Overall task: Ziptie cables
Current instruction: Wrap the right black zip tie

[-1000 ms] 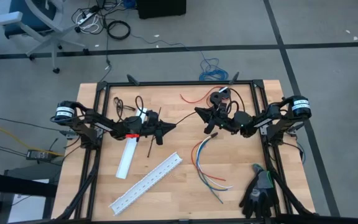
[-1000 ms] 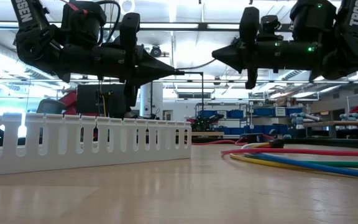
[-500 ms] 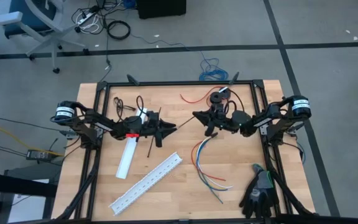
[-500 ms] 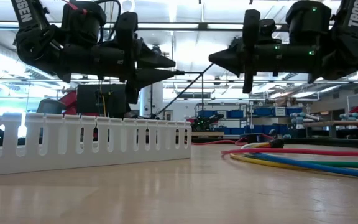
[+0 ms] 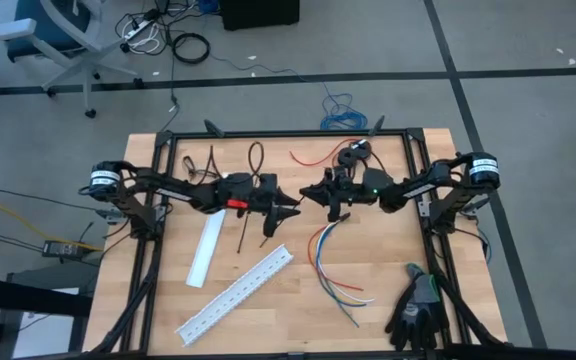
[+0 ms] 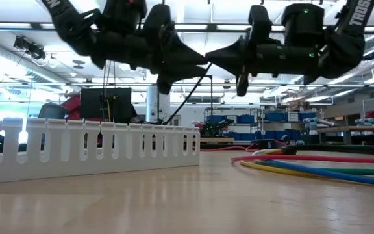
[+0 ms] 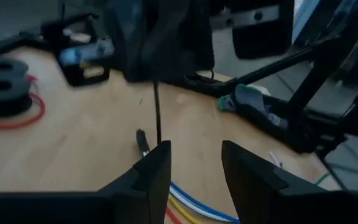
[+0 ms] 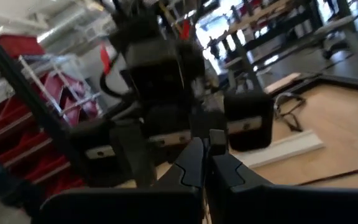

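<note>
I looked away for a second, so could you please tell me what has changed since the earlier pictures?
The left gripper moved toward the table's middle, close to the right gripper, and its jaws went from shut to open, letting go of the black strip. The right gripper, jaws shut on the strip, shifted slightly toward the left one. The cables, white duct and glove stayed put.

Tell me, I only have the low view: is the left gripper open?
Observer: Yes. The left wrist view shows the left gripper with its fingers apart and nothing between them.
Operator: Cables?
Observer: In the high view, the cables lie on the table between the white slotted duct and the black glove. Neither gripper touches them.
Operator: Right?
Observer: The right wrist view shows the right gripper shut.
</note>
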Controlling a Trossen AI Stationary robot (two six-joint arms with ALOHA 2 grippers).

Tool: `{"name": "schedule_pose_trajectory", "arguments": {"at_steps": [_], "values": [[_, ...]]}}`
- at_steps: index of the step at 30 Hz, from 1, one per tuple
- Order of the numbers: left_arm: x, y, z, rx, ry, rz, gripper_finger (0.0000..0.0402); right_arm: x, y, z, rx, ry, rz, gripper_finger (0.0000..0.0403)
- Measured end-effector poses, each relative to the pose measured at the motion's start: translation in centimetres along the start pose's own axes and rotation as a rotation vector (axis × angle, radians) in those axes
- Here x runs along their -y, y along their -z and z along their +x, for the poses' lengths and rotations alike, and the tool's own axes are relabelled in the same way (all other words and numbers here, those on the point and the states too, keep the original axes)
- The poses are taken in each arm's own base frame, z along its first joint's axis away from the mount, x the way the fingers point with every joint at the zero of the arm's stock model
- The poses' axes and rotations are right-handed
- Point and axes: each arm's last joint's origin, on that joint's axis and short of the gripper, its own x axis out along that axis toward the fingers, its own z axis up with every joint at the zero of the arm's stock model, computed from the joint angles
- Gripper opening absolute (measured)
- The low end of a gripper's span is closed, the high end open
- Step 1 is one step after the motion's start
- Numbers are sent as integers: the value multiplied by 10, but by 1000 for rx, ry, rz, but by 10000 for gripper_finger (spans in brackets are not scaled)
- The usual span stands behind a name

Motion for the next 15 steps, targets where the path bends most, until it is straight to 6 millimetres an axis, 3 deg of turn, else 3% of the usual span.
{"name": "schedule_pose_trajectory", "arguments": {"at_steps": [9,15], "values": [[-5,-16,4,23,-12,21,149,0,-7,13,-55,-30,-43,0],[-6,-16,4,26,-23,25,98,1,-7,14,-74,-46,-44,0]]}}
